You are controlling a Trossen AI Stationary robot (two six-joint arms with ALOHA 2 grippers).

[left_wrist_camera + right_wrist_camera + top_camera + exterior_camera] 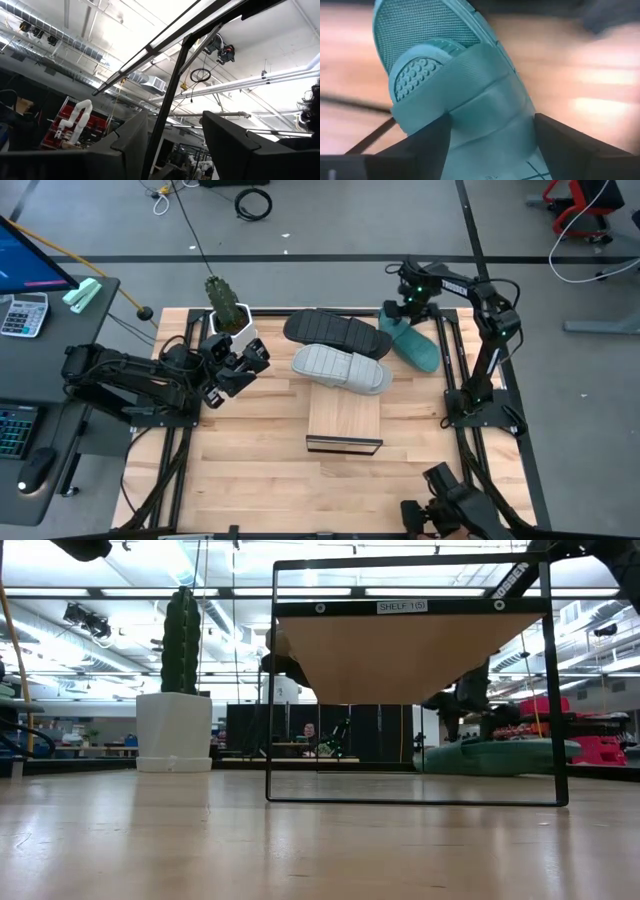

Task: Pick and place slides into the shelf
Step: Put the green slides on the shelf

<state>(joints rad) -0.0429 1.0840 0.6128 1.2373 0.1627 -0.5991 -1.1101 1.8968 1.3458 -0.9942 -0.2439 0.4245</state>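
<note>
The teal slide (418, 346) lies on the table at the far right, also seen in the low view (500, 755). My right gripper (405, 310) points down over it, open, one finger on each side of its ribbed strap (485, 95). The black slide (335, 332) and the light grey slide (342, 368) lie side by side on top of the shelf (345, 418), across its far part. My left gripper (245, 360) is raised at the table's left, tilted upward and open (175, 125), with nothing between its fingers. My right gripper comes at the teal slide from above, with its fingers across the slide, astride the strap. One finger (422, 145) stands right against the strap's edge (451, 117). I cannot tell whether either finger touches it. The slide lies flat on the table.
A green cactus in a white pot (228, 308) stands at the far left, close to my left gripper. Black frame rails (446, 360) run along the table's right side beside the teal slide. Bare wood (250, 470) lies near the front edge.
</note>
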